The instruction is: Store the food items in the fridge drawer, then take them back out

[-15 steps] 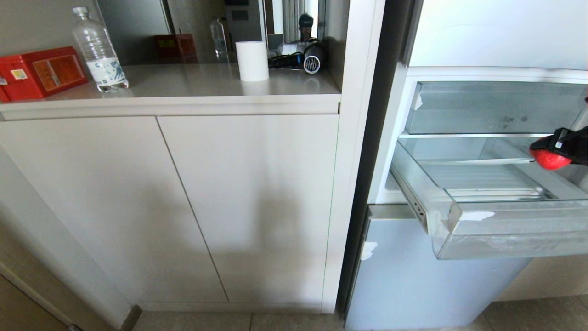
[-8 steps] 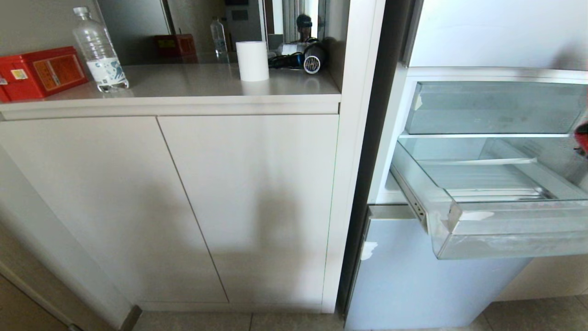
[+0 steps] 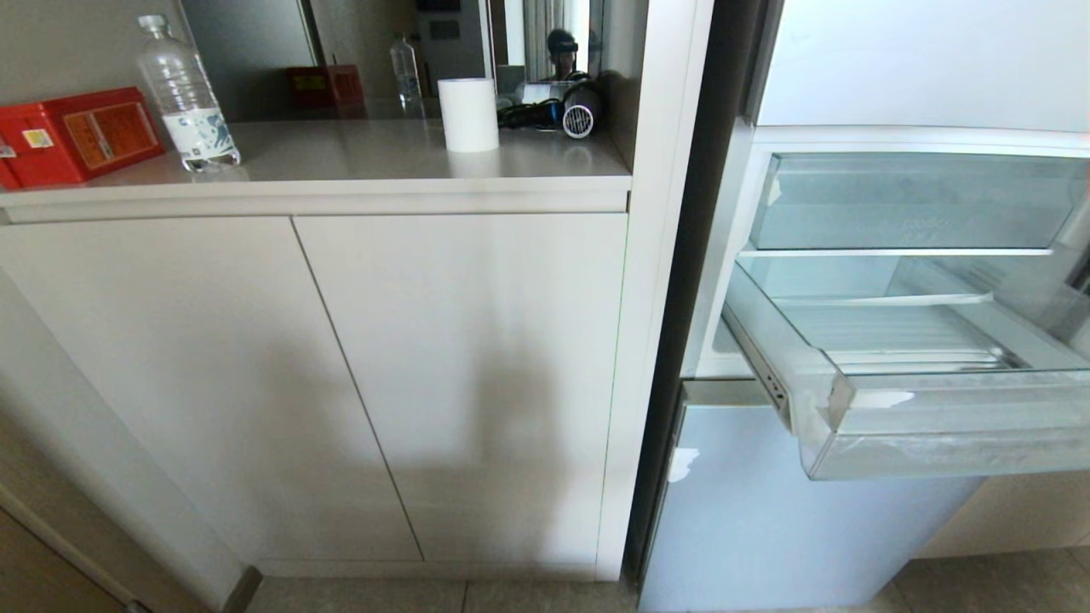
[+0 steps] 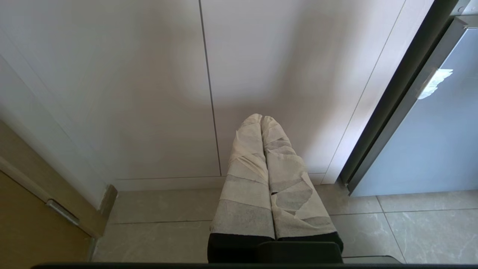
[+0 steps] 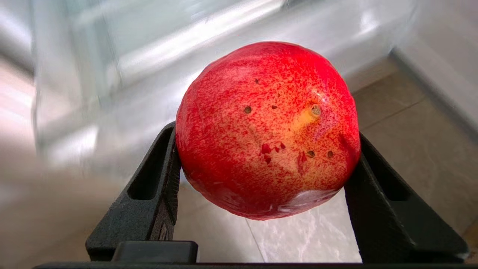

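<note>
The right gripper point(image 5: 267, 186), two black wedge-shaped plastic fingers point(image 5: 149, 194), is clamped on the round, glossy red fruit with yellow speckling point(image 5: 267, 129). One finger presses each flank of the fruit, which sits between the fingertips and bulges past them, small dark pits and a pale stem scar on the face toward the camera. Beyond the fruit the right wrist view is smeared: pale streaks of clear plastic and white panel to one side, beige floor tile point(image 5: 410, 123) to the other, and how far the fruit is from the drawer cannot be told there.

Neither the fruit nor the right gripper appears in the head view, where the wide, shallow clear-plastic fridge drawer with a frosted front and white tape scraps point(image 3: 937, 426) stands pulled out, its right end cut off by the frame edge. Nothing can be made out lying in the visible part of the drawer. Above the drawer sits a shorter clear-fronted bin point(image 3: 920, 200).

The left gripper point(image 4: 261, 118), fingers wrapped in pale tape and pressed together, hangs low before the beige cabinet doors point(image 4: 149, 74) to the drawer's left, holding nothing.
</note>
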Controlling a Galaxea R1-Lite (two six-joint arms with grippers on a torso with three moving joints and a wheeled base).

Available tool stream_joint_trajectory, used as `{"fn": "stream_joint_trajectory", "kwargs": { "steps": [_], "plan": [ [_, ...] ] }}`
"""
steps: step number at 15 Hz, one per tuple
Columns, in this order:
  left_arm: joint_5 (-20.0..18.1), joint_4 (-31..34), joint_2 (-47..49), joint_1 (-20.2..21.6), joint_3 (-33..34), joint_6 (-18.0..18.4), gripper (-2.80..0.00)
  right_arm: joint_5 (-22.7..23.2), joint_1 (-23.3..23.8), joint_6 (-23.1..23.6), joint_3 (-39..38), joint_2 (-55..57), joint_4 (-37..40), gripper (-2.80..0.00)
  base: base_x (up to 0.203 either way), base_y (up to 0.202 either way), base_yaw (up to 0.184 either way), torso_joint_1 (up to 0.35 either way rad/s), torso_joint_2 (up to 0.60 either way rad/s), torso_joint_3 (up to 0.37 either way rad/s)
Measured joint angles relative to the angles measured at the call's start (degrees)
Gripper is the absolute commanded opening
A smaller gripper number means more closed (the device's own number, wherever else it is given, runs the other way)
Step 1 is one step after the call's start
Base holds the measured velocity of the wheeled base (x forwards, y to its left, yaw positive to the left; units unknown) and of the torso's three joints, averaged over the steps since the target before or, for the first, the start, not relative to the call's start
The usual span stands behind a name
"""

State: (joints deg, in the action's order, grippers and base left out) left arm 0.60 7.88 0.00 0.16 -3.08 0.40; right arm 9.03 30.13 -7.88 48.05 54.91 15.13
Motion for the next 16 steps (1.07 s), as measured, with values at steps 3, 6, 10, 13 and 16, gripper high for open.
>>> {"fn": "stream_joint_trajectory", "kwargs": {
  "steps": [3,6,10,13,16],
  "plan": [
    [0.0,0.0,0.0,0.0,0.0,0.0,-2.8,-6.7,-13.0,0.5,-8.3,-9.4,-0.2,-2.8,0.0,0.0,0.0,0.0,0.0,0.0],
    [0.0,0.0,0.0,0.0,0.0,0.0,-2.8,-15.8,-25.9,2.8,-15.2,-20.0,-0.3,-2.8,0.0,0.0,0.0,0.0,0.0,0.0],
    [0.0,0.0,0.0,0.0,0.0,0.0,-2.8,-18.5,-32.7,10.0,-26.7,-33.3,-0.3,-2.8,0.0,0.0,0.0,0.0,0.0,0.0],
    [0.0,0.0,0.0,0.0,0.0,0.0,-2.8,-16.2,-34.7,12.7,-35.9,-37.7,-4.3,-2.8,0.0,0.0,0.0,0.0,0.0,0.0],
    [0.0,0.0,0.0,0.0,0.0,0.0,-2.8,-11.2,-35.0,18.2,-43.6,-39.1,-11.4,-2.8,0.0,0.0,0.0,0.0,0.0,0.0]
  ]
}}
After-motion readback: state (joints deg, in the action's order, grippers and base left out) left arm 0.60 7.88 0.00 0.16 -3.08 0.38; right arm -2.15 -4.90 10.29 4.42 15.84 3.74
